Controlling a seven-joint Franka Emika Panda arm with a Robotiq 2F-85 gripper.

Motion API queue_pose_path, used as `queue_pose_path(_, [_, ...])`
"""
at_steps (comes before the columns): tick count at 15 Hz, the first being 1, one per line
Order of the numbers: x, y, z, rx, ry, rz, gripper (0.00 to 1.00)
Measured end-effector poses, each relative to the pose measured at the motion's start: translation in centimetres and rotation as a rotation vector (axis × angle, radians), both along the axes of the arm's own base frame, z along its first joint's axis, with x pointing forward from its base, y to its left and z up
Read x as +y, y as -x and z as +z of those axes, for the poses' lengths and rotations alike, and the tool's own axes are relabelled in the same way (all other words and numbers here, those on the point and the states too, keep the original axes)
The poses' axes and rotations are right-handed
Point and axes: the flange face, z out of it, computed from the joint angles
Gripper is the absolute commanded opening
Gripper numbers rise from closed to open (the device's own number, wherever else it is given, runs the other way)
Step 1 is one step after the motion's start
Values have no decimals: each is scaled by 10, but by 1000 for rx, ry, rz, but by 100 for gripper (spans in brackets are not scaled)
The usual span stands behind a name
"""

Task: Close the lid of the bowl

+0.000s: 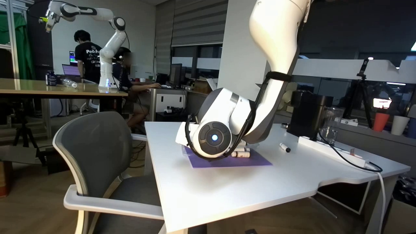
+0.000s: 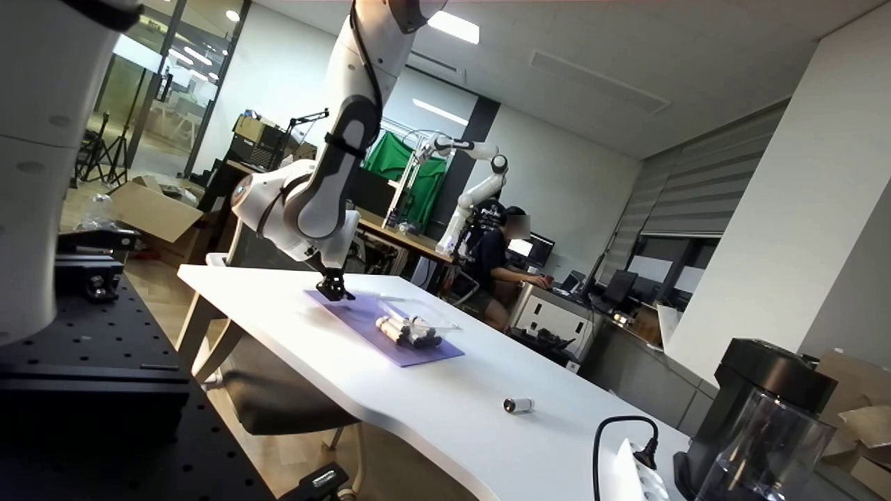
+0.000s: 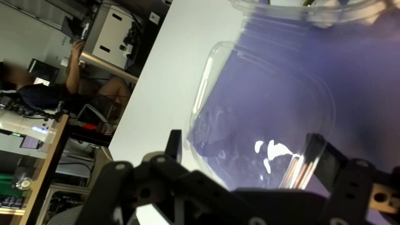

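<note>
On the white table (image 2: 445,396), mostly over a purple sheet (image 3: 359,78), lies the transparent lid (image 3: 265,103), open beside the clear bowl (image 3: 281,12). The gripper (image 3: 245,142) has its fingers (image 3: 174,143) spread apart – whether they touch the lid, I cannot tell. Pale cylinders (image 2: 392,330) show at the bowl – inside or beside, unclear.

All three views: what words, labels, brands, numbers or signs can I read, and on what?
"Pe...", on a black T-shirt in the background; the rest is unclear.
Too small or blurred: the laptop screen, marks on the small cylinders, the label on a small black device.
Clear lid: no text I can make out.
</note>
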Motion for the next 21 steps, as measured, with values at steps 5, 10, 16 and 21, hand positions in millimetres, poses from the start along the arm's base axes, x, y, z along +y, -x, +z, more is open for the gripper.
queue_pose_path(5, [4, -10, 8, -151, 26, -7, 100])
queue_pose_path(10, [8, -21, 30, -275, 42, -28, 100])
queue_pose_path(16, [-13, -34, 71, -322, 53, -135, 100])
queue_pose_path(21, [-87, -29, 87, -190, 45, -382, 100])
